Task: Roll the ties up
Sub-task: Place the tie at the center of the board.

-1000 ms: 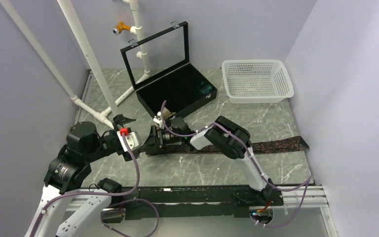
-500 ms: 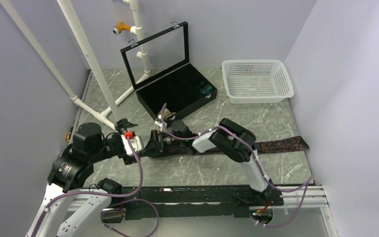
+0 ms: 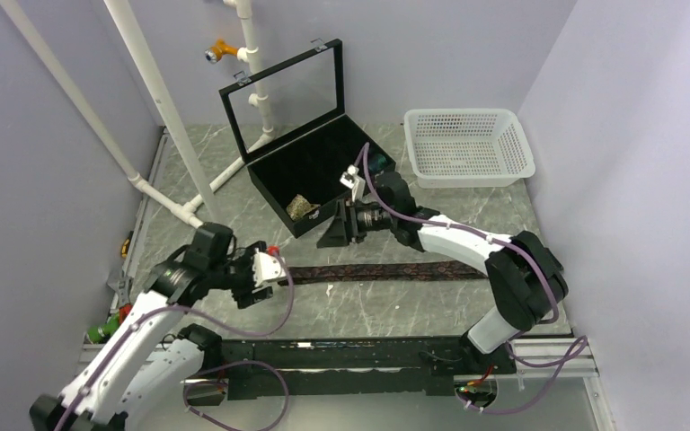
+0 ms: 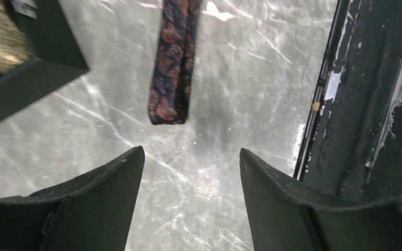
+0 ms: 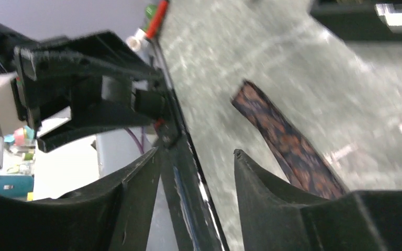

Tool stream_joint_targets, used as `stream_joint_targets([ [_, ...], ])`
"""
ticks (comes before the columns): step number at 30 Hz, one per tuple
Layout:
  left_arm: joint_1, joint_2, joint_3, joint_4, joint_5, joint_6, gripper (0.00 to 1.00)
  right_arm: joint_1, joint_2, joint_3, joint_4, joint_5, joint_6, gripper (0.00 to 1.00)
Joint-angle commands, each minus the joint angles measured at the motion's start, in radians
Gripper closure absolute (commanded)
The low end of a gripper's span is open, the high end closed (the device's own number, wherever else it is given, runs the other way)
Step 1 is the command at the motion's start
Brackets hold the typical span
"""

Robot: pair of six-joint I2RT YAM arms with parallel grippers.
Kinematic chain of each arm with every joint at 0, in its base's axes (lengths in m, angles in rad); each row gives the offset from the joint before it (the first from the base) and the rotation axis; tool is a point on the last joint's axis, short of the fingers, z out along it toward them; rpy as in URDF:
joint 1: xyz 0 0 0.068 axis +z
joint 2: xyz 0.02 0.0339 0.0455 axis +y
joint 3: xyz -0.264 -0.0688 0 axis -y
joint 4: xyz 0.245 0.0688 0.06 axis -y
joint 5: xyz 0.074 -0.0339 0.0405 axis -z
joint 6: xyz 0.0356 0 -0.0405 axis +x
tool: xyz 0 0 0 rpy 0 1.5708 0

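A dark brown-maroon tie point(image 3: 386, 270) lies flat and unrolled across the table; its right end runs under my right arm. My left gripper point(image 3: 268, 280) is open and empty just short of the tie's left end. In the left wrist view that end point(image 4: 170, 68) lies ahead of the open gripper point(image 4: 191, 157). My right gripper point(image 3: 332, 235) is open and empty above the table, between the tie and the box. In the right wrist view the tie point(image 5: 288, 144) lies to the right of the gripper point(image 5: 196, 154). A rolled tan tie point(image 3: 303, 206) and a teal tie point(image 3: 376, 162) sit in the box.
A black box point(image 3: 323, 166) with its glass lid open stands at the back centre. A white basket point(image 3: 469, 146) stands at the back right. White pipes point(image 3: 166, 108) slant at the left. A black rail point(image 3: 359, 355) runs along the near edge.
My right gripper has moved back and right toward the box. My left arm has come down toward the table. The tie lies flat.
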Motion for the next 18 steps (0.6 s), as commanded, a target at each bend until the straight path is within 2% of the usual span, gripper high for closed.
stream_joint_targets([
  [1,-0.018,0.187,-0.022,0.122,-0.013,0.012,0.28,-0.023,-0.036,-0.044,-0.388,0.023,-0.300,0.48],
  [4,-0.047,0.355,-0.011,0.154,-0.072,0.013,0.29,-0.066,-0.055,-0.048,-0.474,0.045,-0.382,0.53],
  [8,-0.085,0.493,-0.007,0.237,-0.162,0.001,0.29,-0.108,-0.063,-0.054,-0.502,0.078,-0.395,0.56],
  [18,-0.110,0.698,-0.007,0.403,-0.269,0.027,0.31,-0.121,0.083,-0.010,-0.393,0.109,-0.363,0.58],
])
